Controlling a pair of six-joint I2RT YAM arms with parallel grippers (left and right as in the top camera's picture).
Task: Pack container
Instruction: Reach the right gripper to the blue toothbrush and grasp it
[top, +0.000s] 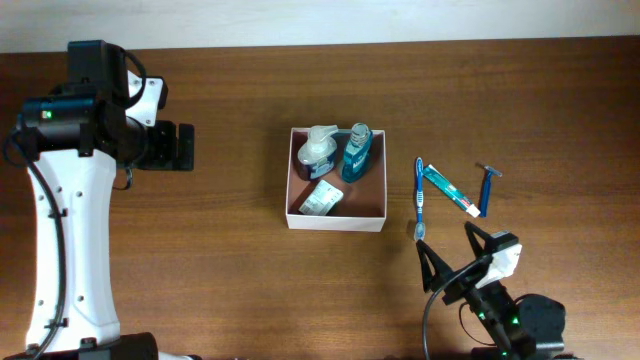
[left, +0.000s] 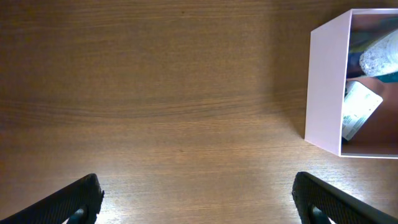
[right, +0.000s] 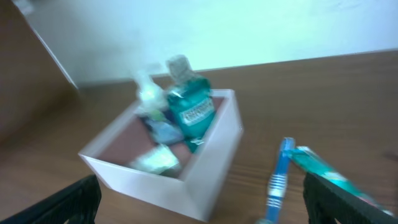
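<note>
Overhead: L gripper (top: 188, 147) & R gripper (top: 445, 238) both gaped wide, empty; R prob needed jaws square across toothbrush (top: 419, 195) handle, then container (top: 336, 222).

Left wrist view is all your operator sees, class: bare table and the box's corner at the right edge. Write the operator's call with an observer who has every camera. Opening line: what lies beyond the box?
Observer: A toothbrush, a tube and a razor lie past the box, on the side away from your arm.
Operator: What's inside besides the sachet?
Observer: A teal bottle and a white-topped bottle stand side by side along the far wall.
Operator: Where's the right gripper?
Observer: The right gripper is beside the toothbrush's near end, open and empty.
</note>
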